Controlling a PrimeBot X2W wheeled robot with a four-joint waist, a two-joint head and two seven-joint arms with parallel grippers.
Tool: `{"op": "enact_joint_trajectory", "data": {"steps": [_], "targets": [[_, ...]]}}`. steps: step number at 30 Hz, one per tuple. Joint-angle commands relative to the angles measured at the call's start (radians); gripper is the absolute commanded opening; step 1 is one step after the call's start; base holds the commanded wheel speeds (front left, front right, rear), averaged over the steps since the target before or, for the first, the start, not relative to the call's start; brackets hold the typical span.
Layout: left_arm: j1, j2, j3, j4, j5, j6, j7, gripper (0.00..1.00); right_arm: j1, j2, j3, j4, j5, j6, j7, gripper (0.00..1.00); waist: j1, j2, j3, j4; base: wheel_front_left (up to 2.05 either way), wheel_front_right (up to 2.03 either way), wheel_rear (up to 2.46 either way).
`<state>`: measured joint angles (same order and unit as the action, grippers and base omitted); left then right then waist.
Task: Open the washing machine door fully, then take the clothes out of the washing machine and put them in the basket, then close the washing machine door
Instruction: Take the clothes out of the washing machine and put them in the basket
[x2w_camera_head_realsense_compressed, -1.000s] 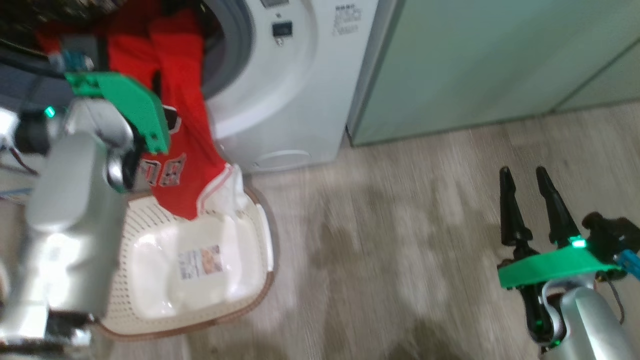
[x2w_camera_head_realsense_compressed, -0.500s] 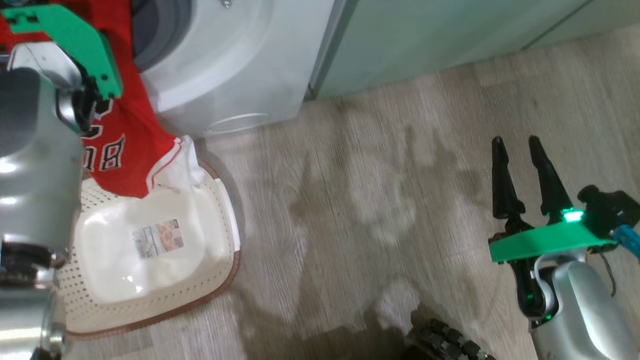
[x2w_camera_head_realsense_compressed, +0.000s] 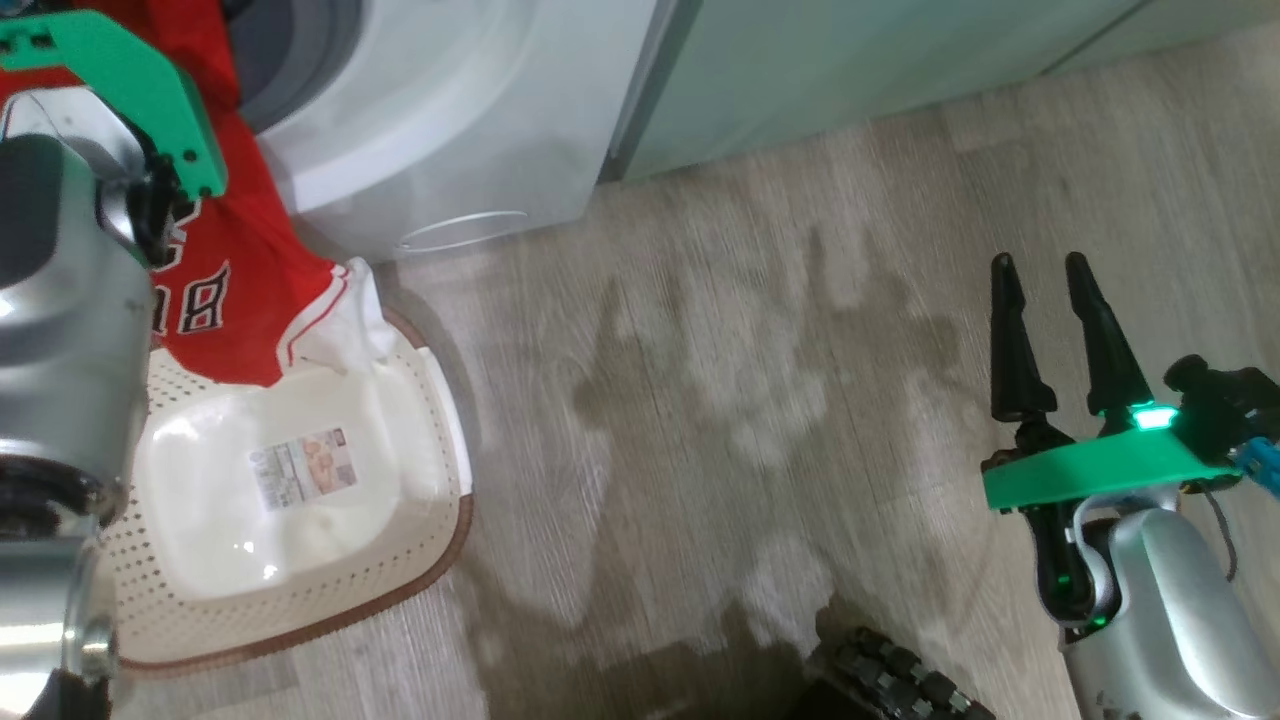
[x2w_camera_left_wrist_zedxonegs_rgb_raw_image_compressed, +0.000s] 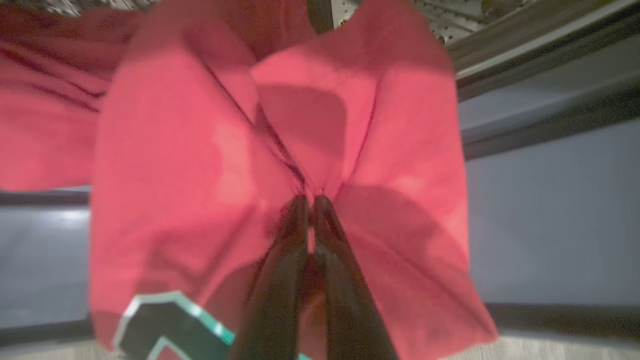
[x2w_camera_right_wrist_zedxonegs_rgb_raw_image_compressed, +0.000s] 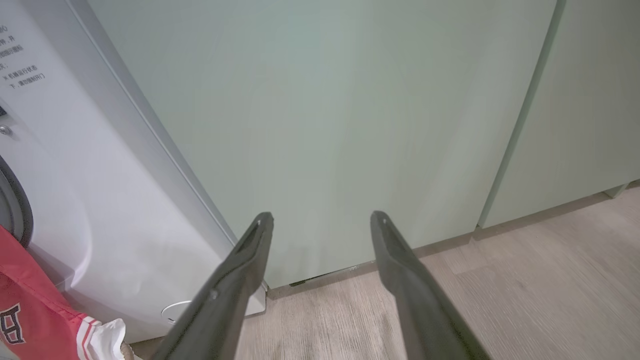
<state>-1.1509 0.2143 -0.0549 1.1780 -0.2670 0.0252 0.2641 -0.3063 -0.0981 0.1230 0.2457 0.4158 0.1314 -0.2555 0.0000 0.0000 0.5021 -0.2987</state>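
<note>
Red clothes (x2w_camera_head_realsense_compressed: 240, 300) hang out of the white washing machine (x2w_camera_head_realsense_compressed: 450, 120), and the jersey's white-trimmed hem rests inside the cream basket (x2w_camera_head_realsense_compressed: 420, 560) on the floor below. In the left wrist view my left gripper (x2w_camera_left_wrist_zedxonegs_rgb_raw_image_compressed: 310, 201) is shut on a fold of the red clothes (x2w_camera_left_wrist_zedxonegs_rgb_raw_image_compressed: 200, 150) at the drum's mouth. In the head view the left forearm and its green bracket cover those fingers. My right gripper (x2w_camera_head_realsense_compressed: 1040, 275) hangs open and empty over the floor at the right. Its own view has the right gripper (x2w_camera_right_wrist_zedxonegs_rgb_raw_image_compressed: 322, 220) facing the cabinets, with the washing machine (x2w_camera_right_wrist_zedxonegs_rgb_raw_image_compressed: 100, 200) at left. The washing machine door is out of view.
Pale green cabinets (x2w_camera_head_realsense_compressed: 850, 60) stand right of the machine, and wood-look floor stretches between basket and right arm. A black treaded wheel (x2w_camera_head_realsense_compressed: 890, 680) pokes in at the bottom edge. The small round service flap (x2w_camera_head_realsense_compressed: 462, 230) sits low on the machine's front.
The head camera has swung, so machine and basket sit further up and left in the picture. My left gripper has closed on the red cloth. The right gripper stays open.
</note>
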Motion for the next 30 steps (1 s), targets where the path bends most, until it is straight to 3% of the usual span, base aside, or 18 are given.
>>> {"op": "enact_joint_trajectory", "data": {"steps": [1,14,17,23,30], "targets": [[-0.004,0.036,0.006,-0.020,-0.006,-0.006,-0.018,0.00,0.016,-0.006,0.012,-0.026,-0.003,-0.001,-0.006,1.00,0.0000,0.0000,-0.013,0.010,0.00,0.00,0.00],[0.190,-0.047,-0.051,0.021,0.007,-0.069,-0.304,0.00,0.092,-0.031,0.002,-0.013,-0.007,-0.001,-0.006,1.00,0.0000,0.0000,-0.192,0.116,0.00,0.00,0.00],[0.252,-0.055,-0.074,0.023,0.023,-0.061,-0.351,0.00,0.113,-0.034,0.003,-0.009,-0.008,-0.001,-0.006,1.00,0.0000,0.0000,-0.230,0.136,0.00,0.00,0.00],[0.386,-0.073,-0.093,0.038,0.027,-0.050,-0.400,0.00,0.152,-0.038,-0.002,-0.006,-0.009,-0.001,-0.006,1.00,0.0000,0.0000,-0.279,0.172,0.00,0.00,0.00],[0.499,-0.099,-0.107,0.064,0.014,-0.060,-0.386,0.00,0.161,-0.041,0.005,-0.007,-0.007,-0.001,-0.006,1.00,0.0000,0.0000,-0.286,0.182,0.00,0.00,0.00]]}}
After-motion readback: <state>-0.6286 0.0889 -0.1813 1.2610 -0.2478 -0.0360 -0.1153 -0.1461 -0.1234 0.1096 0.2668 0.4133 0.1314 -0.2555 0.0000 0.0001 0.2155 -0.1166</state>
